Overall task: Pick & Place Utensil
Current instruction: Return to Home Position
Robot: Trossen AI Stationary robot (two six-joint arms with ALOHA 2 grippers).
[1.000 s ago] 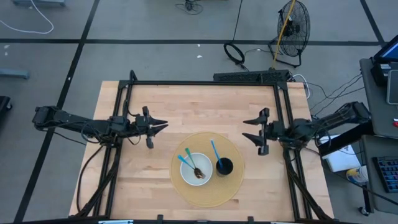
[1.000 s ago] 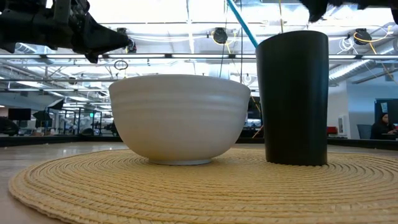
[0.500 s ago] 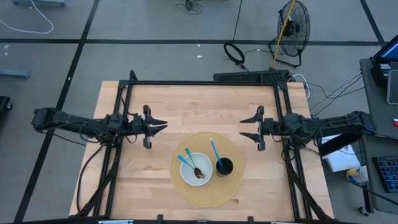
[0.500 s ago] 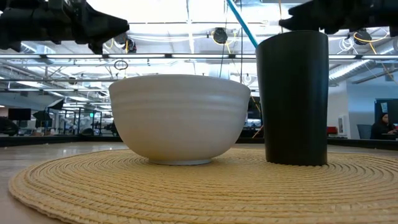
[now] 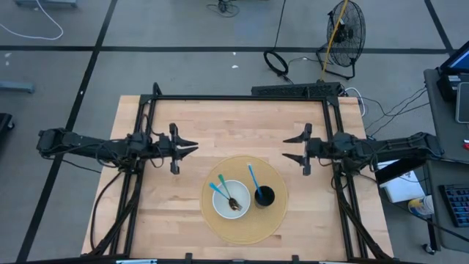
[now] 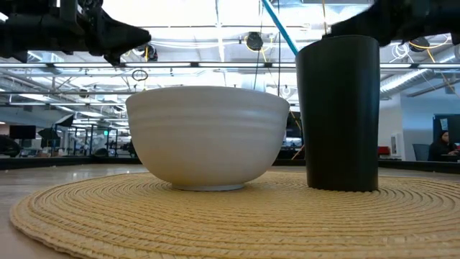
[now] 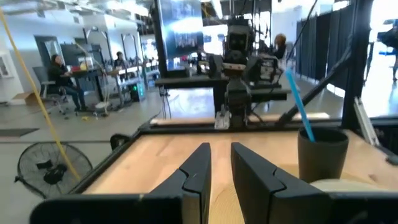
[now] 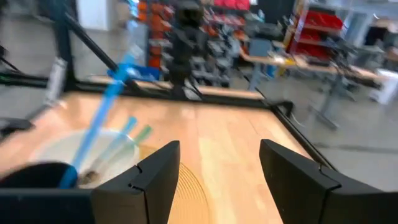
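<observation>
A white bowl [image 5: 239, 192] and a black cup [image 5: 264, 196] stand on a round woven mat [image 5: 245, 229] at the table's near middle. The bowl holds two utensils, one with a blue handle [image 5: 217, 190] and one with a green handle [image 5: 224, 184]; their handles lean on its rim. A third utensil with a blue handle [image 5: 252, 177] stands tilted in the cup. My left gripper [image 5: 192, 147] hovers left of the mat, its fingers a narrow gap apart [image 7: 220, 149], empty. My right gripper [image 5: 287, 149] hovers right of the mat, about half open [image 8: 219, 146], empty.
A black frame [image 5: 242, 97] runs along the table's far, left and right sides. Bare wood lies between the two grippers and beyond the mat toward the far edge. In the low view both grippers hang above the level of the bowl [image 6: 208, 137] and the cup [image 6: 341, 115].
My right gripper has gone a little toward the table's far and left edges as its arm straightened out, and it stays open. My left gripper has kept almost still. The bowl, cup and utensils have not moved.
</observation>
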